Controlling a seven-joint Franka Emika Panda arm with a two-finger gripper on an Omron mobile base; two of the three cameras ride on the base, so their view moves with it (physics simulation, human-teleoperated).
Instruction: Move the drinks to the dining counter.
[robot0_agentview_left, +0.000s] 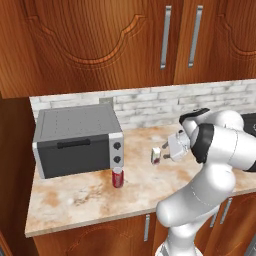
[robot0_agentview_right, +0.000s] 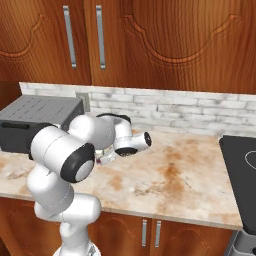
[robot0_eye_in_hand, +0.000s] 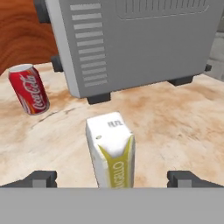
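Standing upright — carton (robot0_eye_in_hand: 111, 151) (long axis vertical) between spread, released fingers (robot0_eye_in_hand: 41, 178).

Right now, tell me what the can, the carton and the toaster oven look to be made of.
Can: likely metal, glossy red printed wall, silver rim on top.
Carton: probably coated paperboard, matte white with yellow print and folded edges.
Toaster oven: seemingly painted or brushed sheet metal, flat grey with vent slots, dark front door.

carton (robot0_eye_in_hand: 111, 151): white, yellow mark, upright on marbled counter | red can (robot0_eye_in_hand: 29, 89): upright, near carton
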